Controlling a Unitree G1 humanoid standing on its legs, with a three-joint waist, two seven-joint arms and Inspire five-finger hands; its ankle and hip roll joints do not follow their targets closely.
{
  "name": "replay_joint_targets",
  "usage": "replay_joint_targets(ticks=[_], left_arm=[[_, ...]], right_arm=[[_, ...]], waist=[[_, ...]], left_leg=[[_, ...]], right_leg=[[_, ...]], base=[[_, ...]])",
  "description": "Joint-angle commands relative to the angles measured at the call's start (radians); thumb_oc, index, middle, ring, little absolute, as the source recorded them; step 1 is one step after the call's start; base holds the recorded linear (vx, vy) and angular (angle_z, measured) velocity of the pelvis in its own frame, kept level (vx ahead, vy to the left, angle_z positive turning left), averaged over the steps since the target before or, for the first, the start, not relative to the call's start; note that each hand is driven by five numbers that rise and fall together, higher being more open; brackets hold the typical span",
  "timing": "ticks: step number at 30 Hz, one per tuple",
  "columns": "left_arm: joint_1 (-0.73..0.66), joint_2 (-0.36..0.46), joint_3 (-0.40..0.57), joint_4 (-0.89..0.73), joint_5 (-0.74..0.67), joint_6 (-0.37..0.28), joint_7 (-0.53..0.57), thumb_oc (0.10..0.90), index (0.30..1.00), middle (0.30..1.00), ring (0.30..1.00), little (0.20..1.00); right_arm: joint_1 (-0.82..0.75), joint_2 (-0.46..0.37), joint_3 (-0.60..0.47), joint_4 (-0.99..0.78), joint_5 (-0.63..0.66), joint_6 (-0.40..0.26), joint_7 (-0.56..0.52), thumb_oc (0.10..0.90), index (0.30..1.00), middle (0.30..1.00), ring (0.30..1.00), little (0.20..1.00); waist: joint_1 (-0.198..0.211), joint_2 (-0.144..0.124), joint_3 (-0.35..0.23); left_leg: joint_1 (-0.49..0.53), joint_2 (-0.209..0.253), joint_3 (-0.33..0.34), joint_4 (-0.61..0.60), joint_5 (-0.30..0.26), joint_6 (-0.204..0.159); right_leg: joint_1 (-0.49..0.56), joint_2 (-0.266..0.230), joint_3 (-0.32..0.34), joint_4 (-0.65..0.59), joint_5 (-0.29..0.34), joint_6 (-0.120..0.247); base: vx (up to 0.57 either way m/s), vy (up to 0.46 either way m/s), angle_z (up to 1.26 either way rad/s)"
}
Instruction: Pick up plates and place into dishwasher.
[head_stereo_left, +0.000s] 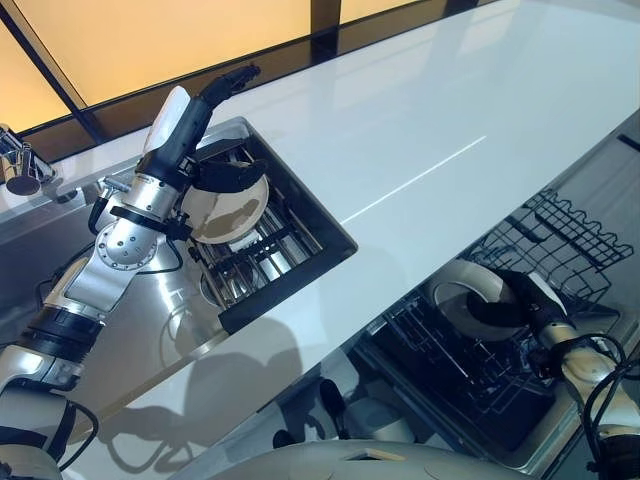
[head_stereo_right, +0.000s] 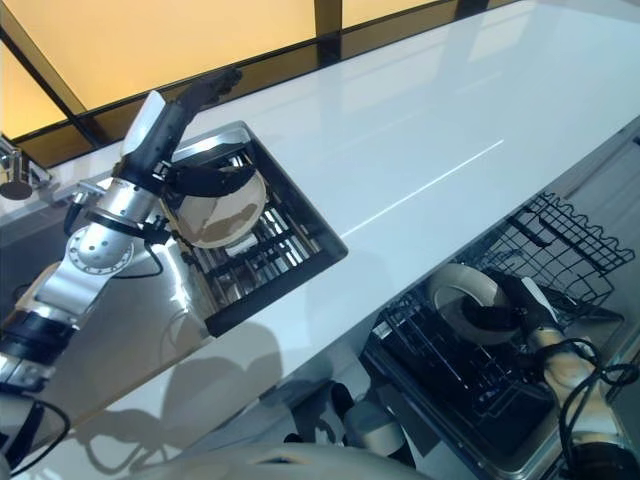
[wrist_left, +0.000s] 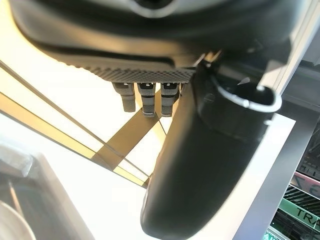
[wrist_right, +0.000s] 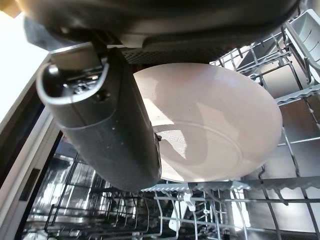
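Broadly, the scene is a long white worktop (head_stereo_left: 430, 130) with a steel sink (head_stereo_left: 150, 320) at its far left and an open dishwasher (head_stereo_left: 500, 400) below its front edge. Inside the sink sits a dark drying rack (head_stereo_left: 275, 255), and the dishwasher's wire basket (head_stereo_left: 560, 240) is pulled out.

Two plates are in play, so the task looks to be partway along. One white plate (wrist_right: 215, 125) is down in the basket, held by the right hand (head_stereo_left: 500, 310), whose fingers curl round its rim with the thumb (wrist_right: 110, 130) laid across its face. It looks not yet let go, so seating it between the wire prongs and releasing is the step at hand. The second plate (head_stereo_left: 228, 208) is over the drying rack, not yet gripped by the left hand (head_stereo_left: 215, 170), which is wide open at its upper rim. That plate has yet to travel to the dishwasher; whether more plates wait in the rack cannot be told.

The plate in the basket stands tilted on edge, its hollow face turned up and toward the worktop. The plate at the sink is also tilted, nearly upright, with its hollow face turned toward the dishwasher side.
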Motion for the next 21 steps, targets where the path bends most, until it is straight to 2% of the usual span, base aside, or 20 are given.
replay_joint_targets(ticks=[1,10,16,17,18,21], left_arm=[[-0.21,0.026,-0.027,-0.069,-0.072,-0.05,0.071,0.8,0.9,0.9,0.9,0.9],[-0.246,0.013,-0.056,-0.089,-0.064,-0.029,0.076,0.8,0.9,0.9,0.9,0.9],[-0.243,0.018,-0.05,-0.09,-0.065,-0.023,0.069,0.8,0.9,0.9,0.9,0.9],[-0.241,0.016,-0.048,-0.092,-0.06,-0.02,0.067,0.8,0.9,0.9,0.9,0.9],[-0.242,0.017,-0.046,-0.091,-0.059,-0.019,0.065,0.8,0.9,0.9,0.9,0.9],[-0.239,0.011,-0.043,-0.095,-0.051,-0.012,0.071,0.8,0.9,0.9,0.9,0.9]], right_arm=[[-0.016,0.013,0.09,0.035,0.017,-0.025,0.011,0.1,0.3,0.3,0.3,0.2],[-0.029,0.031,0.167,0.124,-0.125,0.011,0.001,0.1,0.3,0.3,0.3,0.2],[-0.012,0.043,0.171,0.132,-0.116,0.003,-0.005,0.1,0.3,0.3,0.3,0.2],[-0.006,0.046,0.165,0.125,-0.119,0.002,-0.011,0.213,0.396,0.396,0.396,0.313],[0.002,0.046,0.157,0.12,-0.118,-0.004,-0.019,0.8,0.9,0.9,0.9,0.9],[0.02,0.049,0.132,0.094,-0.107,-0.019,-0.029,0.8,0.9,0.9,0.9,0.9]], waist=[[0.025,0.015,-0.077],[0.033,0.013,-0.083],[0.022,0.006,-0.085],[0.019,0.005,-0.084],[0.016,0.003,-0.084],[0.006,0.001,-0.08]], left_leg=[[-0.019,0.012,0.014,0.033,-0.04,0.008],[-0.011,0.015,0.009,0.029,-0.044,0.007],[-0.008,0.016,0.014,0.027,-0.043,0.008],[-0.008,0.017,0.015,0.027,-0.043,0.008],[-0.007,0.017,0.017,0.028,-0.043,0.008],[-0.006,0.018,0.021,0.029,-0.045,0.01]], right_leg=[[-0.02,-0.043,-0.062,0.054,-0.035,0.151],[-0.011,-0.045,-0.062,0.048,-0.036,0.15],[-0.015,-0.044,-0.052,0.046,-0.029,0.151],[-0.017,-0.044,-0.05,0.048,-0.028,0.152],[-0.017,-0.044,-0.047,0.048,-0.027,0.153],[-0.022,-0.044,-0.042,0.051,-0.024,0.156]], base=[[0.0,0.0,0.0],[0.0,0.001,0.01],[0.0,0.0,0.0],[0.0,0.0,0.0],[0.0,0.0,0.0],[0.0,0.0,0.0]])
